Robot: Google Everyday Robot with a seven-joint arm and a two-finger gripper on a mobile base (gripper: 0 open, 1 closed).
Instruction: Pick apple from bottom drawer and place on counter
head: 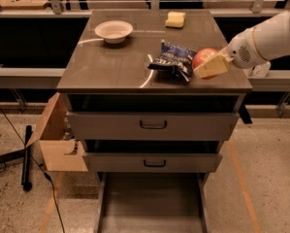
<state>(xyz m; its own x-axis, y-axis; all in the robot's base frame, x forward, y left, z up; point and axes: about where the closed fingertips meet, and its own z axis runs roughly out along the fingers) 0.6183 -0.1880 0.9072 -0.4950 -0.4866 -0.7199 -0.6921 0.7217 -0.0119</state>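
- The gripper [208, 67] reaches in from the right on a white arm [268, 38] and sits over the counter [110, 67] near its front right corner.
- Its pale fingers [213, 66] are closed around the apple [204, 57], one finger crossing the apple's front.
- Whether the apple touches the counter cannot be told.
- A dark blue chip bag [172, 59] lies just left of the apple, close to the front edge.
- A white bowl [114, 31] stands towards the back left corner.
- A yellow sponge [175, 19] rests at the back edge, right of centre.
- The bottom drawer [152, 208] is pulled out, showing its bare grey floor.
- The two upper drawers [153, 125] are pushed in.
- A cardboard box [57, 142] stands against the cabinet's left side.
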